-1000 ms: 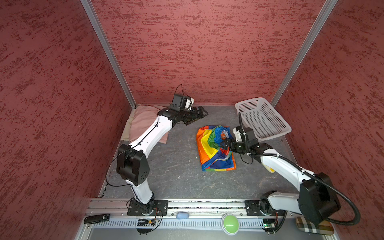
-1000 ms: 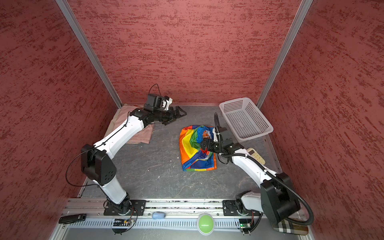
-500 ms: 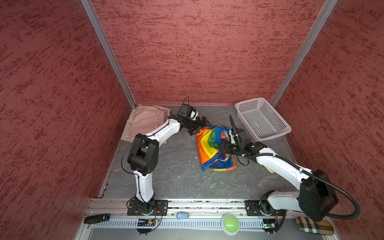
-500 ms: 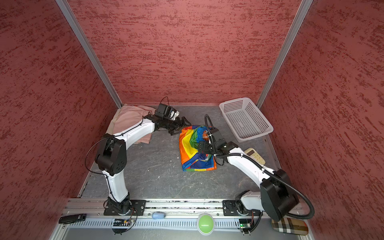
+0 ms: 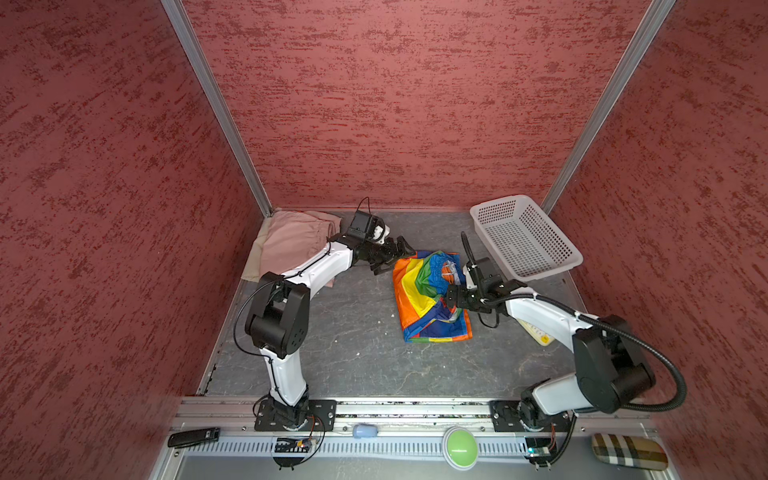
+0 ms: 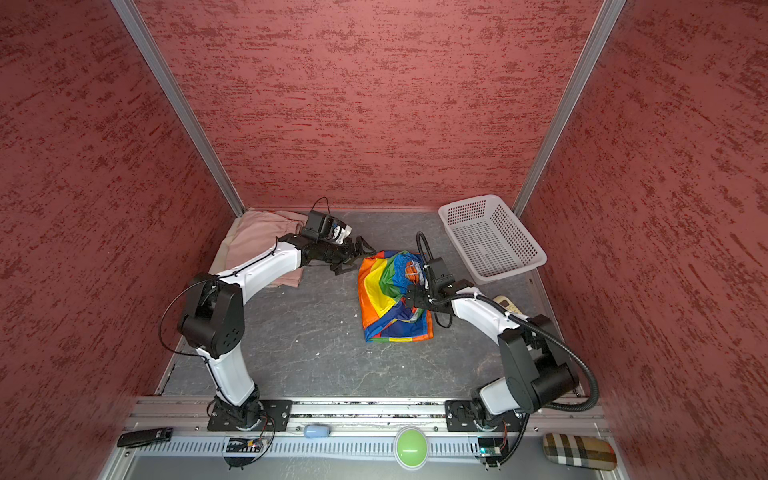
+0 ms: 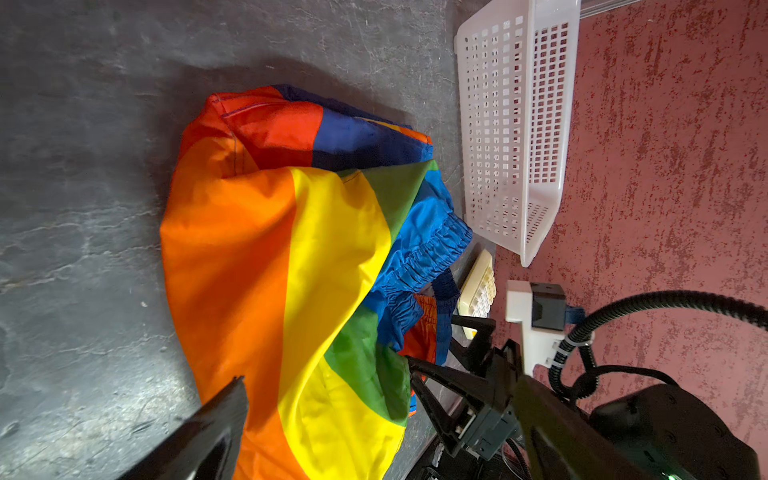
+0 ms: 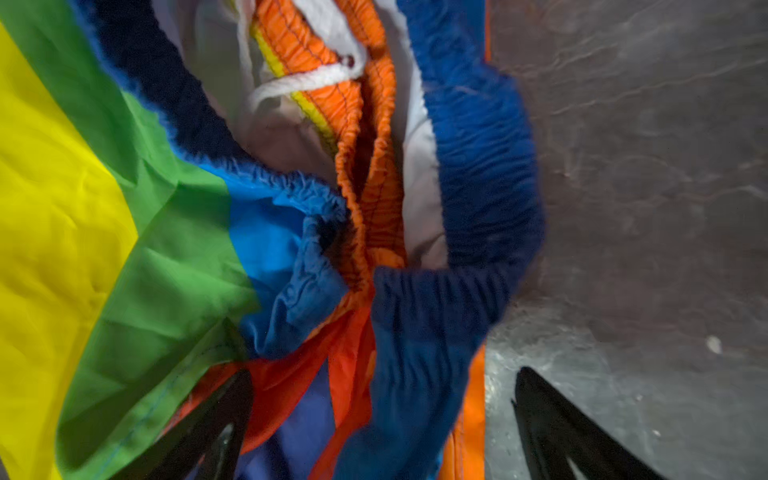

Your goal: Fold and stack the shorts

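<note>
Bright, even light, soft shadows; both top views sharp, edges bowed; right wrist view smears the shiny rainbow-striped cloth shorts (image 8: 137, 232).

Crumpled rainbow shorts (image 5: 419, 295), left hand (image 5: 395, 259) spread beside, right hand (image 5: 451, 298) over them
</note>
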Controlling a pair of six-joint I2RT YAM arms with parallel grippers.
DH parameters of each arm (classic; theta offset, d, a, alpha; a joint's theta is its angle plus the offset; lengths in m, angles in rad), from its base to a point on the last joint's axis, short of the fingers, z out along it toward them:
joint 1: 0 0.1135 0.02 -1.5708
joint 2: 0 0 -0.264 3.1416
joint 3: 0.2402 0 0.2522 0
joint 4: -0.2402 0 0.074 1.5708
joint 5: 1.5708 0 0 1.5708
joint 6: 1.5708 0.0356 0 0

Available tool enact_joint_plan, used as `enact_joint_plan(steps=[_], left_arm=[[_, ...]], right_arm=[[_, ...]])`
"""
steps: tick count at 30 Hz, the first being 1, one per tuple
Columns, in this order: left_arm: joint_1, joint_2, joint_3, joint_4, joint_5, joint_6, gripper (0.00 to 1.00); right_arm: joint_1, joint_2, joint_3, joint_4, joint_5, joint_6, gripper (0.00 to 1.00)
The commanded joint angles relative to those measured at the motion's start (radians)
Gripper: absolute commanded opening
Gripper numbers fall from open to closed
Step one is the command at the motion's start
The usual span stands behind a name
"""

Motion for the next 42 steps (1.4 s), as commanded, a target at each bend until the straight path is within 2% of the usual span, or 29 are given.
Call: enact_joint_plan(steps=[1, 8, 15, 20, 22, 26, 29, 33, 38, 42], left_arm=[[0.021, 0.067, 0.023, 0.066, 0.055, -0.032, 0.99], [0.031, 0.15, 0.095, 0.121, 0.091, -0.096, 0.99], [0.029, 0.246, 0.109, 0.216, 0.135, -0.184, 0.99], [0.036, 0.289, 0.097, 0.231, 0.126, -0.189, 0.99], [0.047, 0.298, 0.089, 0.231, 0.118, -0.183, 1.0], [0.074, 0.32, 0.109, 0.18, 0.083, -0.139, 0.99], [0.102, 0.34, 0.114, 0.163, 0.069, -0.121, 0.99], [0.132, 0.355, 0.112, 0.121, 0.036, -0.074, 0.99], [0.158, 0.356, 0.103, 0.111, 0.024, -0.05, 0.99], [0.163, 0.309, 0.091, 0.114, 0.021, -0.045, 0.99]], right_arm=[[0.001, 0.038, 0.038, 0.069, -0.041, -0.019, 0.93], [0.001, 0.121, 0.095, 0.092, -0.048, -0.03, 0.75], [0.003, 0.108, 0.141, 0.065, -0.042, -0.024, 0.25], [0.008, 0.064, 0.189, 0.009, -0.027, -0.029, 0.04], [0.012, 0.043, 0.206, -0.004, -0.034, -0.027, 0.0], [0.039, -0.005, 0.258, -0.031, -0.065, -0.025, 0.0], [0.05, -0.099, 0.249, -0.014, -0.123, 0.001, 0.0], [0.046, -0.183, 0.14, 0.006, -0.132, 0.042, 0.0], [0.044, -0.135, -0.034, 0.117, -0.182, 0.11, 0.0], [0.044, -0.095, -0.098, 0.158, -0.156, 0.135, 0.01]])
